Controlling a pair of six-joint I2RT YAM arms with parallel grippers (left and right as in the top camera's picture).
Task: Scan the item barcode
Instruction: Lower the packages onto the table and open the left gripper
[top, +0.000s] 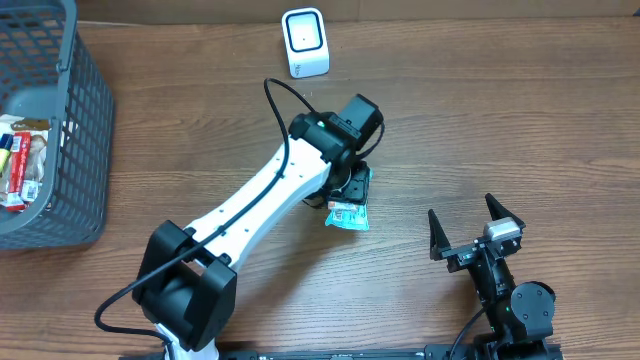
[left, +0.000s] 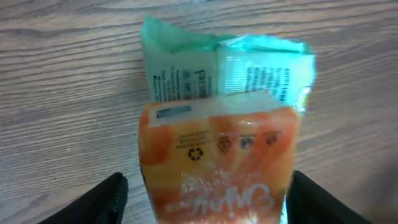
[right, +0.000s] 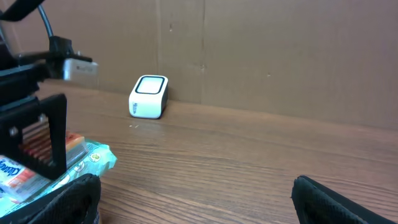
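Overhead: several packets (top: 348, 214), one scanner (top: 304, 42).

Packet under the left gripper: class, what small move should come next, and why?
Probably close the left gripper on the packet: its fingers stand on either side of it with a gap showing, the packet is up off the table, and the scanner stands well away.

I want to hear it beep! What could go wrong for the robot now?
The left gripper stands open astride an orange packet lying over a teal packet; pinching might hold just one, or let it slip. The scanner sits far across the table, so it could drop on the way.
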